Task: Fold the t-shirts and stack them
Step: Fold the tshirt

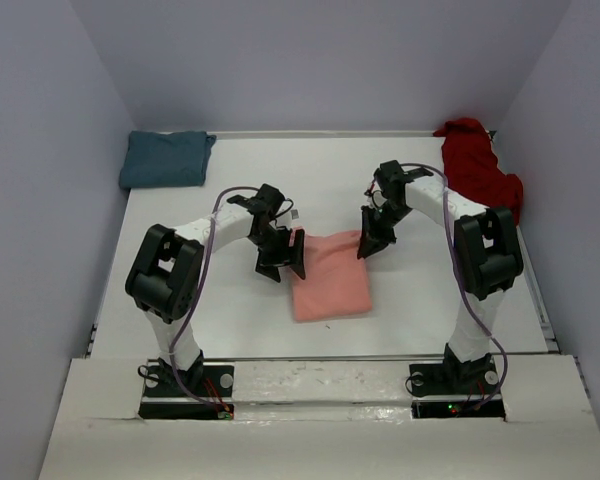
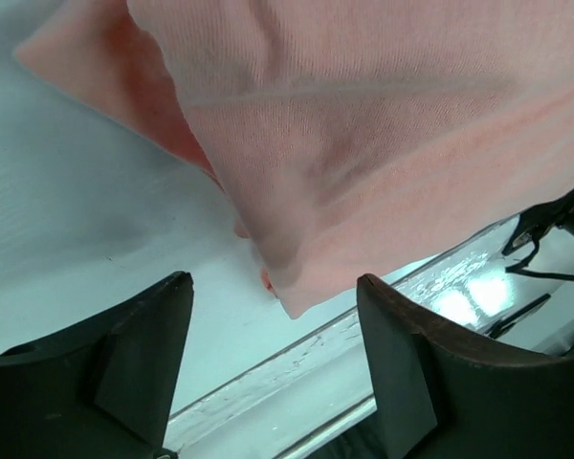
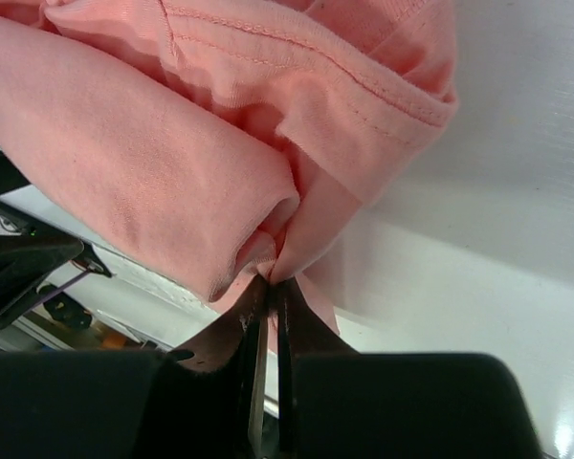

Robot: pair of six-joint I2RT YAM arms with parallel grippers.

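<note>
While the salmon-pink shirt point(image 1: 330, 280) lies folded mid-table, the right gripper point(image 3: 268, 287) pinches its far right corner and the left gripper point(image 1: 288, 262) stands wide, the far left corner loose between its fingers. White table point(image 1: 220, 320) shows on every side of it, the teal shirt point(image 1: 165, 158) folded in the far left corner, the dark red shirt point(image 1: 480, 165) heaped against the far right wall. The right arm point(image 1: 485, 250) hides part of the red heap's near edge.

Left arm point(image 1: 192, 245): elbow raised, forearm angled inward and forward.
Left gripper point(image 2: 273, 298): pointed down, jaws held well apart, nothing clamped.
Right arm point(image 1: 463, 218): bent likewise, wrist turned inward.
Right gripper point(image 3: 268, 285): fingers pinched closed on a fold of the salmon-pink t-shirt point(image 3: 153, 163).
</note>
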